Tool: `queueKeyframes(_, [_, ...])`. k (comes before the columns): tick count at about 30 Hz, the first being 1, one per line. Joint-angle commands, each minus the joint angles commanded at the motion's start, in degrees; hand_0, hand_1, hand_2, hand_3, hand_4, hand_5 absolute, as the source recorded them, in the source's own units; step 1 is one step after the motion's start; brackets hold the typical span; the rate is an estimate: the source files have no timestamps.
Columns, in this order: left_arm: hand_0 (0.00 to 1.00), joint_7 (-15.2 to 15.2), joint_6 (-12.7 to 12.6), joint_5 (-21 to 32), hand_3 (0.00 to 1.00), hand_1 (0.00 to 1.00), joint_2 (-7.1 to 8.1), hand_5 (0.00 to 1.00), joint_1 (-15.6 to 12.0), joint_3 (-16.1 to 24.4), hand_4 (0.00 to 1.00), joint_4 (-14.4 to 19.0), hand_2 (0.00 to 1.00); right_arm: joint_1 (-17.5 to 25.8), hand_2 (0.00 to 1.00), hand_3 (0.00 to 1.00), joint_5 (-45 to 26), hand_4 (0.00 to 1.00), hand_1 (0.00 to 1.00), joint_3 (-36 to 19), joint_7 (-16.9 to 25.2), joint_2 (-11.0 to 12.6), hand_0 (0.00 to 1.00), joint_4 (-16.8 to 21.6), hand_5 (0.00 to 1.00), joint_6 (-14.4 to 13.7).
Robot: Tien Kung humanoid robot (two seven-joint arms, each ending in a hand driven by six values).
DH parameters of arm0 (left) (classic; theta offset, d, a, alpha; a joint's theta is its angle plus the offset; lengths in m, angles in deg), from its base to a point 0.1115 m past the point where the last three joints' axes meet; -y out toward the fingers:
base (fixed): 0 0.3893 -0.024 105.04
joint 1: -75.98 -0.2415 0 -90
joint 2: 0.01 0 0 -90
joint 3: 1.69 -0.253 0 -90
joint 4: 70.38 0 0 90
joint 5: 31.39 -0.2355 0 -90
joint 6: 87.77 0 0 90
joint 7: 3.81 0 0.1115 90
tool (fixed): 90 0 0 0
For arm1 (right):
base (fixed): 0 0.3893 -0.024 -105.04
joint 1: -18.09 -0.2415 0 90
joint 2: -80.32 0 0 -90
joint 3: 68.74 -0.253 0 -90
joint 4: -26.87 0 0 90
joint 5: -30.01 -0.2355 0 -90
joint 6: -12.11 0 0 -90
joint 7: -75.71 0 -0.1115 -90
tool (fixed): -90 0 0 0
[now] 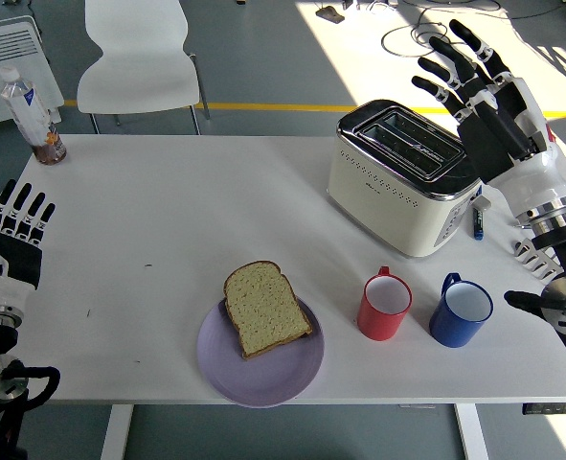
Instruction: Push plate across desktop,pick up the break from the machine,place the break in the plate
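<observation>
A slice of bread [265,307] lies on the lilac plate [292,372] near the table's front edge, overhanging its upper left rim. The cream and chrome toaster [404,176] stands at the back right with both slots showing nothing. My right hand [479,88] is raised at the far right, above and behind the toaster, fingers spread and holding nothing. My left hand [12,240] rests at the left edge, fingers straight and apart, far from the plate.
A red mug [385,307] and a blue mug [460,311] stand right of the plate. A metal toast rack [547,255] and a small dark item [479,218] lie right of the toaster. A bottle [31,110] stands at the back left; a white chair [137,59] is behind the table.
</observation>
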State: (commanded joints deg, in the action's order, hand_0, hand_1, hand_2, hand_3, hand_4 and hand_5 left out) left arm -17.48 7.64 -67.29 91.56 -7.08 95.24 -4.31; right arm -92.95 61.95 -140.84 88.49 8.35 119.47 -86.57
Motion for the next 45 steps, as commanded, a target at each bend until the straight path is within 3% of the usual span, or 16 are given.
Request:
queueKeyframes(4, [0.794,0.11,-0.02,-0.04,0.794,0.803,0.08,0.998,0.13,0.37,0.463,0.27,0.828,5.23,0.820,0.821,-2.18,0.545,0.782,-8.99,-0.70,-1.49,0.799,-3.29,0.413,-0.90])
queueKeyframes(6, [0.794,0.15,-0.06,-0.03,0.794,0.803,0.05,0.998,-0.03,0.68,0.464,0.32,0.828,7.48,0.819,0.820,-2.68,0.531,0.786,-13.51,-1.00,-2.50,0.800,-5.17,0.458,-0.74])
queueKeyframes(9, [0.794,0.22,-0.07,-0.07,0.794,0.803,0.02,0.998,-0.01,1.04,0.464,0.38,0.828,8.95,0.819,0.820,-3.22,0.531,0.786,-16.93,-1.31,-3.40,0.800,-7.17,0.458,-0.57])
queueKeyframes(11, [0.794,0.29,-0.08,-0.12,0.794,0.803,0.04,0.998,0.10,1.11,0.464,0.42,0.828,9.67,0.819,0.820,-3.53,0.531,0.786,-17.51,-1.68,-3.79,0.800,-8.55,0.458,-0.34])
queueKeyframes(12, [0.794,0.32,-0.08,-0.14,0.794,0.803,0.06,0.998,0.15,1.08,0.465,0.43,0.828,9.91,0.825,0.820,-3.65,0.500,0.792,-17.60,-1.84,-3.90,0.806,-8.96,0.565,-0.20])
queueKeyframes(18, [0.793,0.48,-0.06,-0.19,0.794,0.803,0.16,0.998,0.56,0.88,0.467,0.47,0.828,11.57,0.828,0.818,-3.75,0.496,0.797,-18.07,-2.95,-4.61,0.809,-11.72,0.597,0.90])
queueKeyframes(45, [0.794,0.73,-0.03,-0.36,0.795,0.804,0.31,0.998,-1.05,-0.76,0.472,0.33,0.828,14.88,0.813,0.797,-2.64,0.498,0.789,-20.30,-4.88,-4.69,0.810,-13.21,0.644,4.61])
